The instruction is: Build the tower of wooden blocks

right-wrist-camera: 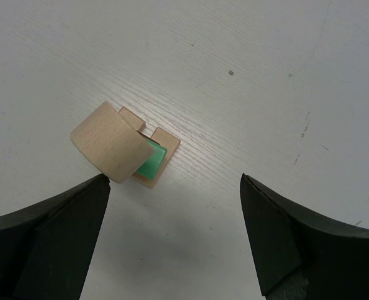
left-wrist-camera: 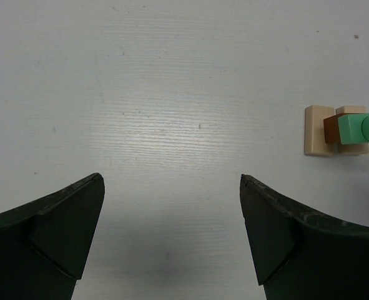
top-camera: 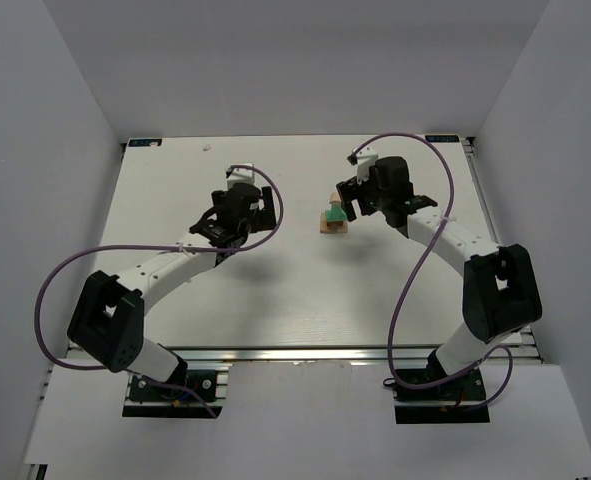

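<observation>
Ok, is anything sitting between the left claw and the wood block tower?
Nothing visible. Only bare table lies between the open left claw and the wood block tower; the right claw sits on the tower's far side, not in that path.

wood block tower [top-camera: 334,219]: pale tan, mint green, dark brown | table [top-camera: 275,300]: white

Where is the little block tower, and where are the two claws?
wood block tower [right-wrist-camera: 109,142]: right wrist view, on the pale block nearest the camera.
left gripper [left-wrist-camera: 172,181]: left wrist view, midway between its open fingertips.
right gripper [right-wrist-camera: 175,180]: right wrist view, midway between its open fingertips.
</observation>
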`<move>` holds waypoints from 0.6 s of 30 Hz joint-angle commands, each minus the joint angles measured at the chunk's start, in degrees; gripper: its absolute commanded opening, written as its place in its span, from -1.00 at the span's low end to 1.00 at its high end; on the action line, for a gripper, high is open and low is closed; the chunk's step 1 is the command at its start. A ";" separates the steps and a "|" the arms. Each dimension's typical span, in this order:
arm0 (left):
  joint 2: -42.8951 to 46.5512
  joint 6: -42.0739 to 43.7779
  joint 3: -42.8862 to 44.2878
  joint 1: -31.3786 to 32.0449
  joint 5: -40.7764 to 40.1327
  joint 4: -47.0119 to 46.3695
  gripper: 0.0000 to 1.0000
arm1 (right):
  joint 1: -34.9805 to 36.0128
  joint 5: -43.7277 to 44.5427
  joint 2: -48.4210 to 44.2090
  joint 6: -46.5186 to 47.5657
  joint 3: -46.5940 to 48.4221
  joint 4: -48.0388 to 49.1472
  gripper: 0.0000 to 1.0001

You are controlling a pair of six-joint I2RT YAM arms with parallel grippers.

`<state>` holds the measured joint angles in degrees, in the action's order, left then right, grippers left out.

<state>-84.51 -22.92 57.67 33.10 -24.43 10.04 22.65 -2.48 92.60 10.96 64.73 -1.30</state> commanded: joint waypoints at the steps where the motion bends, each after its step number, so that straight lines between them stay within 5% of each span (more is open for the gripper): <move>1: 3.65 0.50 -0.45 -0.23 -1.15 -0.46 0.96 | 0.37 1.60 0.22 -0.15 2.07 3.50 0.79; 18: 5.06 0.68 -1.60 -0.23 -0.62 -1.25 0.97 | 1.07 -1.20 -2.32 -0.15 0.58 3.41 0.79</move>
<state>-82.61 -22.90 56.64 33.10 -24.69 9.85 23.24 -1.85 92.82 10.94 64.73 0.16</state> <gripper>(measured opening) 0.983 0.895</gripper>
